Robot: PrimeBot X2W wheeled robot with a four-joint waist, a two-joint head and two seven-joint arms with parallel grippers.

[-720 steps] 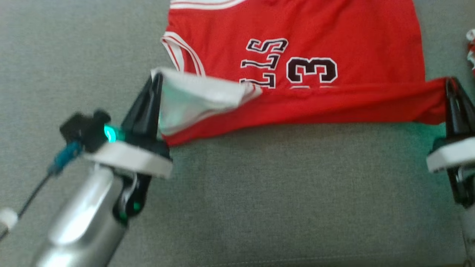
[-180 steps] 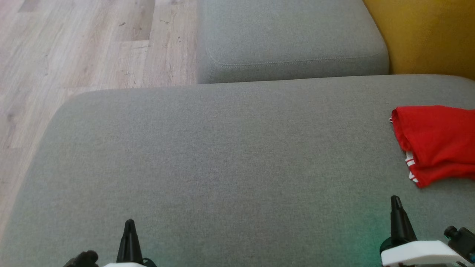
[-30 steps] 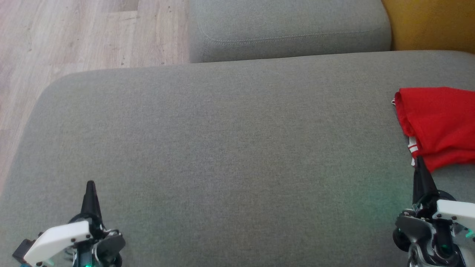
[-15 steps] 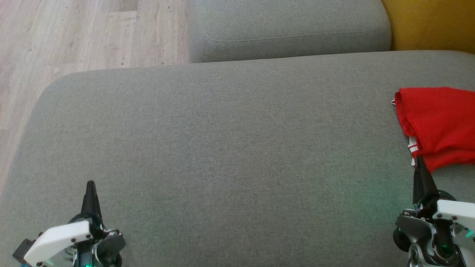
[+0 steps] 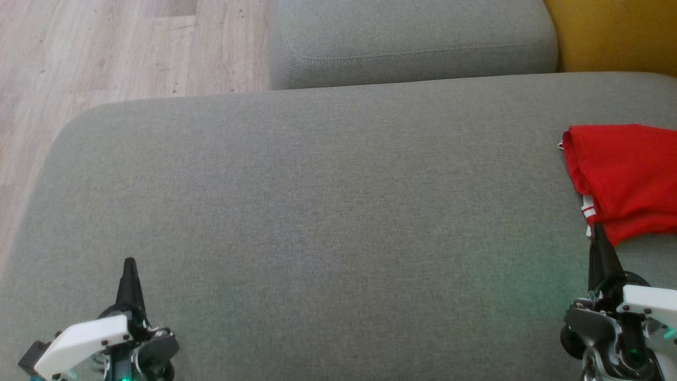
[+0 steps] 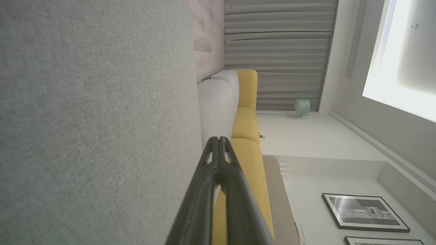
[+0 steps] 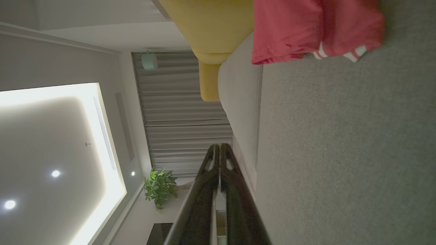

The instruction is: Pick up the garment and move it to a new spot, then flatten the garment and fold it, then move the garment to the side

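- Where the grey sofa seat (image 5: 317, 201) ends at the far left, wooden floor (image 5: 106, 47) shows.
- Low on the left, the left claw (image 5: 129, 263) is clenched on nothing, its two dark fingers pressed together and pointing across the seat.
- Past the seat's far edge lies a second grey cushion (image 5: 412, 42), with a yellow cushion (image 5: 613, 32) to its right.
- At the right edge, the red garment (image 5: 627, 180) with white striped trim lies folded over on the seat, partly cut off by the frame.
- Lower right, the right claw (image 5: 596, 228) is clenched and empty, its tip just beside the garment's near edge; whether they touch cannot be told.
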